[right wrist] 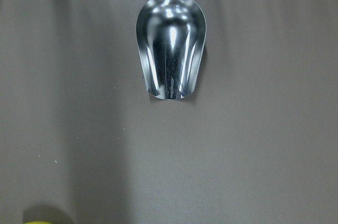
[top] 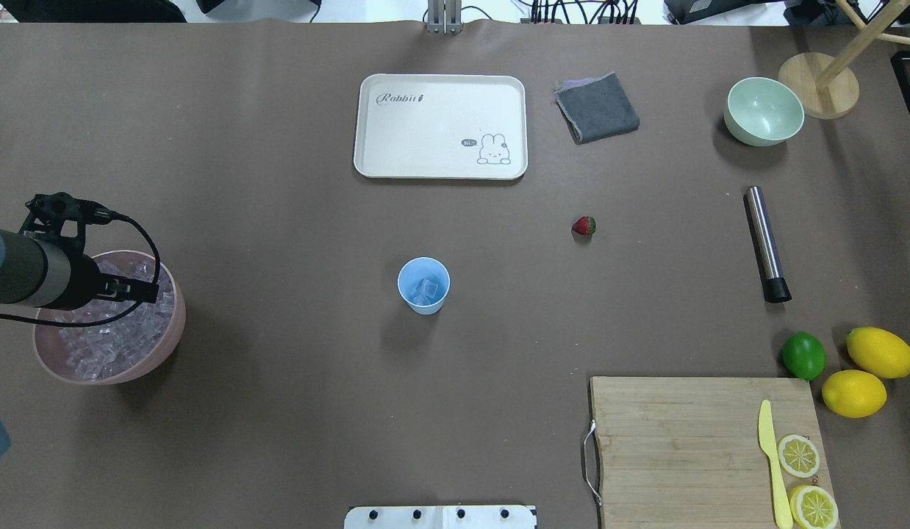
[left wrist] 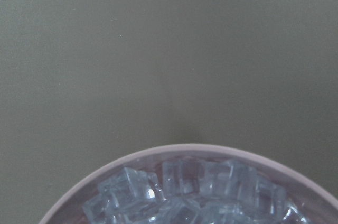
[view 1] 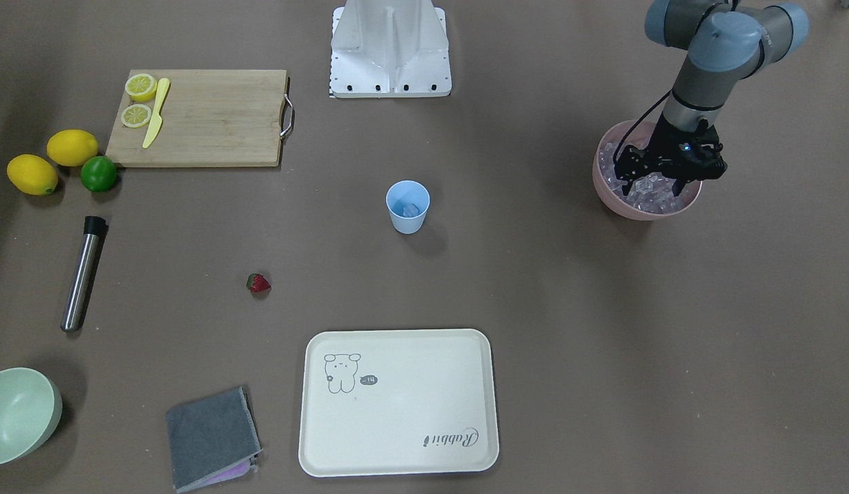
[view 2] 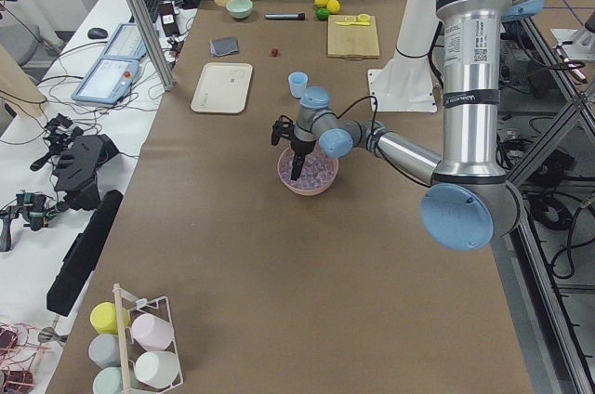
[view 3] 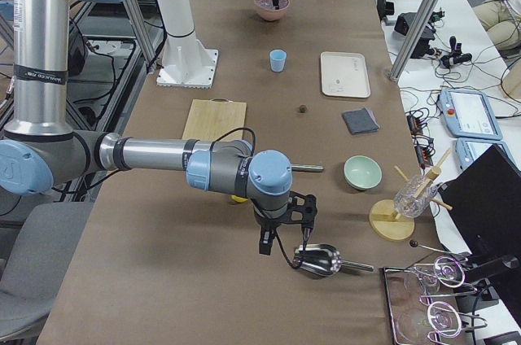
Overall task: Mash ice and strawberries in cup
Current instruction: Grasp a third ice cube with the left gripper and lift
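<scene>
Ice [top: 106, 345]: slick, hard, in pink bowl [top: 172, 323]; pinch a cube's flat faces
Left gripper [view 1: 654, 189]: jaws apart above it
Cup [top: 423, 286]: mid-tabletop, light, ice inside
Strawberry [top: 584, 225]: beyond, soft; you squeeze gently
Right gripper [view 3: 282, 243]: jaws, cannot tell

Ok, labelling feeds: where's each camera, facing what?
Front-facing: across table, facing base; left arm.
Overhead: behind base, downward; left arm.
Exterior left: left end, along table; left arm near.
Exterior right: right end; right arm near.
Left wrist: down onto ice; no fingers.
Right wrist: down onto scoop; no fingers.
Front-facing and overhead share cup.
</scene>
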You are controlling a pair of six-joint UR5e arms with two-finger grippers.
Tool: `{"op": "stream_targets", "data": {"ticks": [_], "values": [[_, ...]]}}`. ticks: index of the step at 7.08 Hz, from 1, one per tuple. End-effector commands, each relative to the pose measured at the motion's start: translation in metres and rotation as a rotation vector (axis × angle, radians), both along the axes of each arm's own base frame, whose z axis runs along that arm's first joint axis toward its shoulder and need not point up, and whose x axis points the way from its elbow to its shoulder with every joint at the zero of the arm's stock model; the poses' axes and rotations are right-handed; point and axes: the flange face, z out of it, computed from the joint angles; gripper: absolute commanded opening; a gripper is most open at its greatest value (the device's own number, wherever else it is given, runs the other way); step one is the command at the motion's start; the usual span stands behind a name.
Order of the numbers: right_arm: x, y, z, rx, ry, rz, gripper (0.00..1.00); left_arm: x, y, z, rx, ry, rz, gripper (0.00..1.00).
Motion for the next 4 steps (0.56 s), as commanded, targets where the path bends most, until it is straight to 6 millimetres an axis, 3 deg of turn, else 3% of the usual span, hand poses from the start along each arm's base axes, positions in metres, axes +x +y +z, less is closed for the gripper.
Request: {"op": "stream_targets", "data": {"ticks": [1,2,4], "values": [[0.0001,0.0000,-0.0003,0.001,0.000,0.000,1.00,-0.0010,0.0007,-0.0035,0.006,0.005,0.004,0.72],[-0.0005,-0.0003,-0.0011,0.003,0.001,-0.001,1.00,-0.0011,0.0008,-0.0043,0.007,0.007,0.004,0.54],[0.0002,-0.0004,-0.0033,0.007,0.001,0.000,1.00,-0.0007,0.0014,-0.0051,0.008,0.008,0.005,0.49]]}}
